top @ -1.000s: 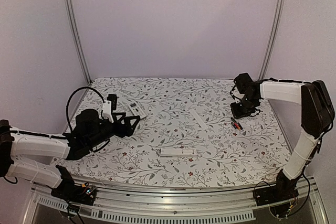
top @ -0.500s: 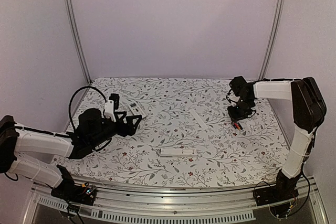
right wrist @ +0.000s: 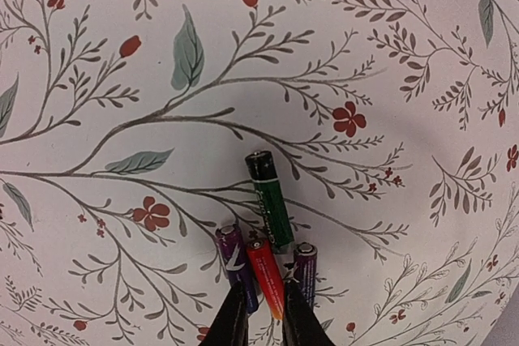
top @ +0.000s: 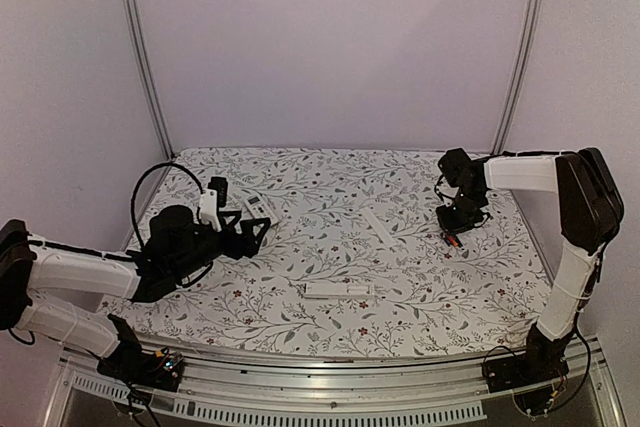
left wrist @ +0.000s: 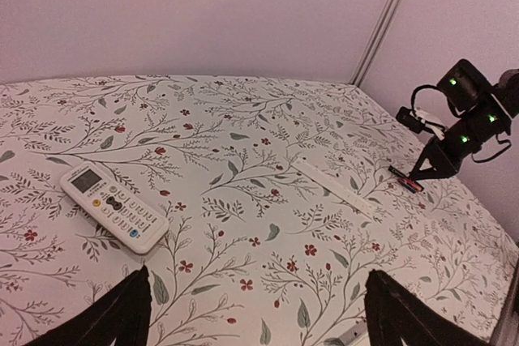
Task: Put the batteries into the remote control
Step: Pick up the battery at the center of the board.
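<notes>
Four batteries (right wrist: 270, 200) lie bunched together on the floral tablecloth (top: 430, 297), far on the right side of the table: one green, two purple, and one red shading to orange. The right gripper (right wrist: 263, 313) points straight down over them, its two dark fingers (right wrist: 229, 322) close on either side of the red battery (the gap between them is narrow). Whether they already pinch it cannot be told.

On the left side of the table, the left gripper (left wrist: 259, 322) is held well above the cloth with its jaws spread wide and nothing between them. Just ahead of it lies the remote control (left wrist: 113, 207), white, buttons and small screen facing up, well apart from the batteries. A thin white strip (top: 385, 224) rests on the cloth between the remote and the batteries. A longer white bar (top: 338, 290) lies nearer the front edge, about midway across.
</notes>
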Motion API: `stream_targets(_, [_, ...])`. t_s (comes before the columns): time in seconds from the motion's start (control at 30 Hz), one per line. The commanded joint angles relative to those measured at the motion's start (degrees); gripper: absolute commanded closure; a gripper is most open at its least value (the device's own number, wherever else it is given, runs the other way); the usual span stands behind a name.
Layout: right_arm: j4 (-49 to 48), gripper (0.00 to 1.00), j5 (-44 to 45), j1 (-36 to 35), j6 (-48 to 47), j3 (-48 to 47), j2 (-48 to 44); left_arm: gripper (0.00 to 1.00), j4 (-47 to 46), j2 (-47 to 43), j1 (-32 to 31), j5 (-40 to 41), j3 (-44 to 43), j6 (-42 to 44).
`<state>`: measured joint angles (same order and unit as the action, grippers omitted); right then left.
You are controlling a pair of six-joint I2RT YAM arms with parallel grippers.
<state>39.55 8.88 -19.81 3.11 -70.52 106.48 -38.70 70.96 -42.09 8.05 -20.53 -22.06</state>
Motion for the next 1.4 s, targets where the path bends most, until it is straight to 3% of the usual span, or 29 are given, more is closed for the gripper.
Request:
stream_targets(0.0, [0.3, 0.85, 0.5, 0.3, 0.8, 1.2, -0.7, 0.09, -0.1, -1.2, 0.8, 0.8, -1.2, 1.4])
stream_targets(1.37, [-2.8, 0.89, -3.8, 1.0, -0.6, 3.6, 1.3, 0.09, 0.6, -1.3, 0.9, 0.8, -2.1, 2.5])
